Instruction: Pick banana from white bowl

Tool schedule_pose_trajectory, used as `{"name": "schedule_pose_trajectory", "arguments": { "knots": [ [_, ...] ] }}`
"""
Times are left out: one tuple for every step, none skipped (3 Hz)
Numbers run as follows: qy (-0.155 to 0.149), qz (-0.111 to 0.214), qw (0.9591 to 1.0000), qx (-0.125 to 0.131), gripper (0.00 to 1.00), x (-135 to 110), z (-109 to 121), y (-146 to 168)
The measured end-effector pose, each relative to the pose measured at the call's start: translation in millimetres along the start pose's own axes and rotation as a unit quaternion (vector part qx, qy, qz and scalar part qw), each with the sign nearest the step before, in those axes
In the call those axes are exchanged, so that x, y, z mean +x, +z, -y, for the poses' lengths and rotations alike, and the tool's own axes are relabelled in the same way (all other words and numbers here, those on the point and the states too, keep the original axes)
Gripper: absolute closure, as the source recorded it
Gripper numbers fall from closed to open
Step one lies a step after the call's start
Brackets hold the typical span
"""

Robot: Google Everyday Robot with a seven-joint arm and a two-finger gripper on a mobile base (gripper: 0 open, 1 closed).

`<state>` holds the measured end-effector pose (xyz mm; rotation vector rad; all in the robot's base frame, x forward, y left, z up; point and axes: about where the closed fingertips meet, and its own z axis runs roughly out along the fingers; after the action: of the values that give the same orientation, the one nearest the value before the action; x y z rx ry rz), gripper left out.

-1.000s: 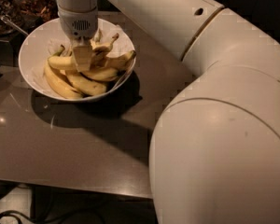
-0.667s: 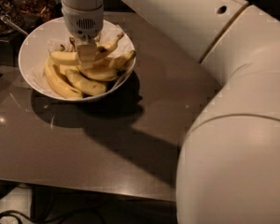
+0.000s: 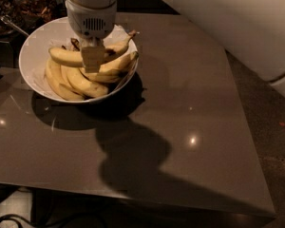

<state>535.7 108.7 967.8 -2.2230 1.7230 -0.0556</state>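
Observation:
The white bowl [image 3: 33, 42] stands at the table's far left and holds several yellow bananas. My gripper [image 3: 92, 57] hangs straight down over the bowl's middle, under the white wrist. One pale finger [image 3: 92, 60] shows in front of the topmost banana [image 3: 66, 56]. That banana lies crosswise, its stem [image 3: 127, 36] pointing right. The gripper looks shut on it, just above the pile. The other finger is hidden behind the banana. The other bananas [image 3: 80, 82] lie below, curved along the bowl's near side.
The bowl sits on a dark, glossy brown table [image 3: 180, 127], with its front edge near the bottom and floor to the right. My white arm [image 3: 237, 23] fills the upper right. Dark clutter [image 3: 14, 8] lies behind the bowl at top left.
The big arm segments have swung up and right, out of the foreground. The gripper stays over the bowl's middle and holds the top banana a little higher on the pile.

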Motion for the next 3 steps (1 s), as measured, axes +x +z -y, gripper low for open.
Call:
{"name": "schedule_pose_trajectory", "arguments": {
  "knots": [
    [0.006, 0.01, 0.9998, 0.018, 1.0, 2, -32, -23],
    [0.021, 0.025, 0.9991, 0.027, 1.0, 11, -65, -36],
    [0.041, 0.043, 0.9976, 0.035, 1.0, 16, -95, -46]
  ]
}}
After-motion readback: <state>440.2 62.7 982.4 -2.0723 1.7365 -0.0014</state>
